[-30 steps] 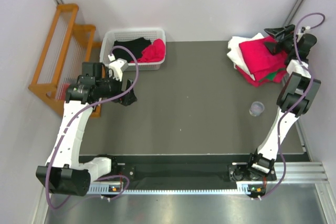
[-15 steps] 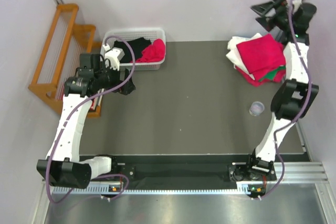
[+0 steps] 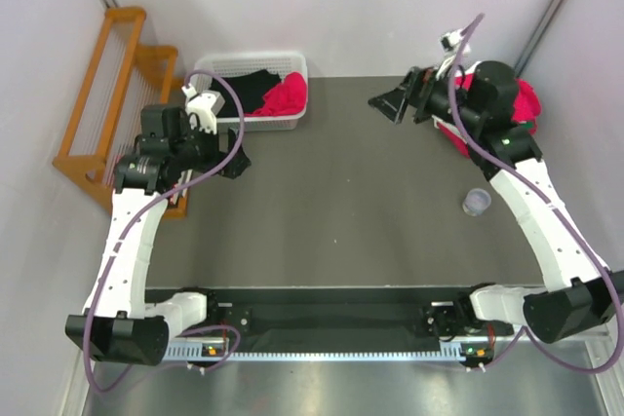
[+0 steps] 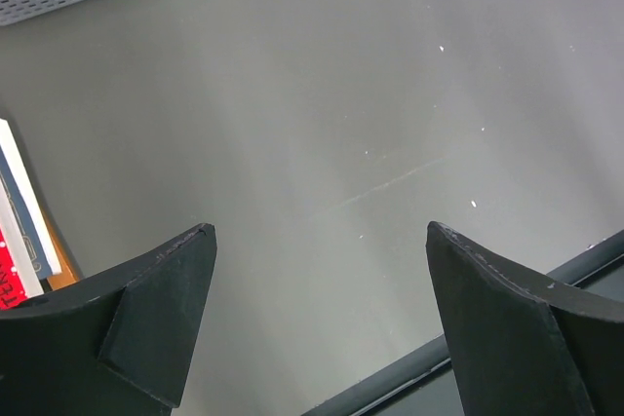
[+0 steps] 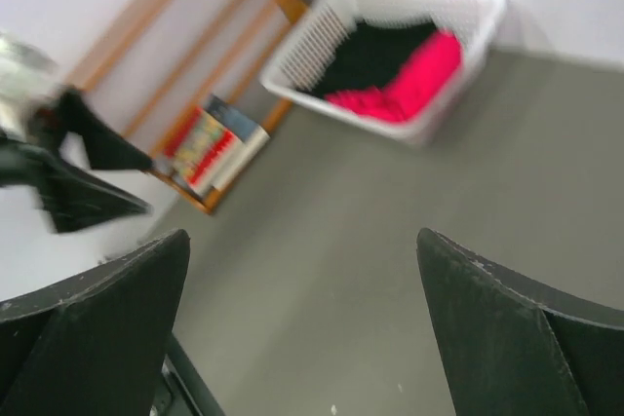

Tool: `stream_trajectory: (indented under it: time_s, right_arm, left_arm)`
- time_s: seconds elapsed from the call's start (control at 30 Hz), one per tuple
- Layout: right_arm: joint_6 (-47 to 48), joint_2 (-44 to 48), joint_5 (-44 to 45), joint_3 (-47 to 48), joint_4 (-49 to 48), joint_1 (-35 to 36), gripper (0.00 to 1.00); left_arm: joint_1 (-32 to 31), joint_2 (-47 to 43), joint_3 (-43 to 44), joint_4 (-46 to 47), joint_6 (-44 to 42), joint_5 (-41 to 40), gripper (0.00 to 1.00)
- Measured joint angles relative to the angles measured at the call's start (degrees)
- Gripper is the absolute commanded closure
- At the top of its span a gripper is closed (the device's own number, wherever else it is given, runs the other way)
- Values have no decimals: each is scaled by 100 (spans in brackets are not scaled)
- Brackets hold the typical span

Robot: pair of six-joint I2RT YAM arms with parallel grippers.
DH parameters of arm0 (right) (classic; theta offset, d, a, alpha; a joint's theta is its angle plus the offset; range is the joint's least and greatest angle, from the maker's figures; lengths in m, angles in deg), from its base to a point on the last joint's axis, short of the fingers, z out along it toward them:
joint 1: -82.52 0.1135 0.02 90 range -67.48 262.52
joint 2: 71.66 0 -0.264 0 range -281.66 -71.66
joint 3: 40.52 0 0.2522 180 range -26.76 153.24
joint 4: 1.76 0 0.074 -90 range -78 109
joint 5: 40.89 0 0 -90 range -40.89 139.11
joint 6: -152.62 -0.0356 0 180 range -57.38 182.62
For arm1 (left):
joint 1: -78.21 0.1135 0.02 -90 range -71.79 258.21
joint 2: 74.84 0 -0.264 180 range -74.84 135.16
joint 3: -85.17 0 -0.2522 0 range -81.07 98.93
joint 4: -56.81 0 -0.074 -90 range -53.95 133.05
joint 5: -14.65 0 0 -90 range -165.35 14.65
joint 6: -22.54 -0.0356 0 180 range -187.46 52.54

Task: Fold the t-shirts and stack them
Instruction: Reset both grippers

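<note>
**Both arms empty, next shirts wait in the basket**

The left gripper (image 3: 232, 165) hangs over the bare counter (image 3: 341, 202) with its jaws wide apart and nothing between them; the left wrist view shows grey surface below. The right gripper (image 3: 398, 104) is also spread wide and empty, raised above the far middle of the counter and pointing toward the left.

The unfolded t-shirts, a black one (image 3: 249, 87) and a red one (image 3: 286, 94), lie bunched in the white basket (image 3: 205, 73) at the far left corner. The folded stack (image 3: 522, 104) sits at the far right corner, largely hidden behind the right arm from above.

The basket lies just beyond the left gripper, so the left arm is clearly the nearer; the right would have to cross a short stretch of the counter. The bundles have no clear long axis.

The right wrist view, though blurred, looks into the basket from the side and shows a low bookshelf (image 5: 216, 148) beside it.
</note>
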Motion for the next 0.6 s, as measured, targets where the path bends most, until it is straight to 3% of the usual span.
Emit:
stream_trajectory:
  time_s: [0.37,0.6]
  right_arm:
    - [413,308,789,-1425,640,2,0]
    - [450,503,1290,-1565,710,-15,0]
  left_arm:
    - [2,-136,-363,173,26,-13,6]
    - [2,-166,-527,232,26,-50,6]
